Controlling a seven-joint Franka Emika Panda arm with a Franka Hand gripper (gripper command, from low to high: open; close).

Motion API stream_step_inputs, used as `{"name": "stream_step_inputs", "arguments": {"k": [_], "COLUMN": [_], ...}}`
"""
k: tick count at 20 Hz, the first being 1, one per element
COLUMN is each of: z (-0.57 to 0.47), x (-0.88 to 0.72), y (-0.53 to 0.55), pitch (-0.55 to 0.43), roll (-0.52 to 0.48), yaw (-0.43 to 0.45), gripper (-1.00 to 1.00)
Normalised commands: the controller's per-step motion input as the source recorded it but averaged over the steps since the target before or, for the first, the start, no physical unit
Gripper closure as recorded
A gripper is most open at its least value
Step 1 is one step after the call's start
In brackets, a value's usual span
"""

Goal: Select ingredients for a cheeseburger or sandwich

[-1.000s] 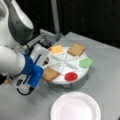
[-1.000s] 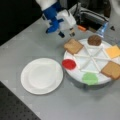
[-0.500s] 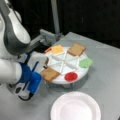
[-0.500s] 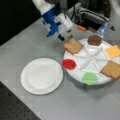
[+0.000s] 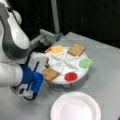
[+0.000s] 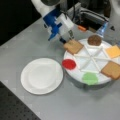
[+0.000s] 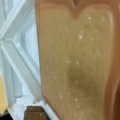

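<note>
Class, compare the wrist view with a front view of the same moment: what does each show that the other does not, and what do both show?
Only the wrist view: the toast's speckled surface from close up, filling the picture.
Only a front view: the gripper at that toast, the empty paper plate, the red disc, green leaf and second toast.
Both: the toast, the white divided tray, the cheese and the patty.

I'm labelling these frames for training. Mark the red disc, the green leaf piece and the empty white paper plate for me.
Red disc (image 6: 69, 64): a front view, centre of its top face.
Green leaf piece (image 6: 89, 78): a front view, middle of the leaf.
White paper plate (image 6: 41, 75): a front view, its bare middle.
</note>
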Motion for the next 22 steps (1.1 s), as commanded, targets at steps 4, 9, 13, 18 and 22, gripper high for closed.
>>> {"name": "stream_step_inputs", "arguments": {"k": [4,9,13,18,22], "z": [-0.12,-0.06,-0.1,-0.14,-0.15], "x": [0.22,0.21,0.2,0.2,0.21], "y": [-0.31,-0.33,-0.3,-0.26,-0.25], "pitch": [0.024,0.033,0.0,-0.022,-0.016], "roll": [0.315,0.267,0.274,0.292,0.285], "yaw": [0.188,0.202,0.223,0.195,0.17], "gripper": [-1.0,-1.0,-1.0,-1.0,-1.0]}}
